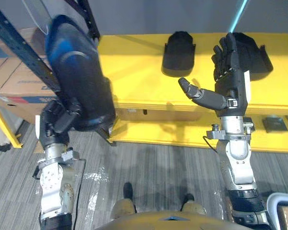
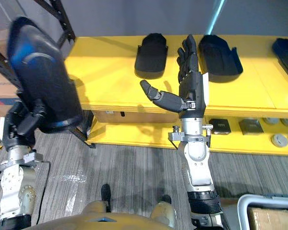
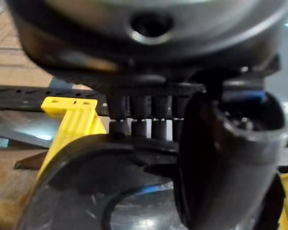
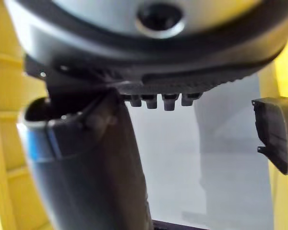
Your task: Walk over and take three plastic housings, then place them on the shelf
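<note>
Plastic housing (image 1: 79, 81) is clamped in my left hand (image 1: 57, 120), raised at the left end of the yellow shelf (image 1: 134, 72); my right hand (image 1: 233, 79) hangs spread, empty; I'd set it flat beside the shelved housings (image 1: 179, 55), releasing once it rests.

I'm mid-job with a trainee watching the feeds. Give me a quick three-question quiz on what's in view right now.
1. True or false: the right hand is curled into a fist.
2. Which hand grips the raised black plastic housing? A) left hand B) right hand C) neither
3. Fill in: the resting black plastic housing, just left of the right hand, lies on top of the ___ shelf.

Key: 1) False. Its fingers are straight and it holds nothing. 2) A. 3) Yellow.
</note>
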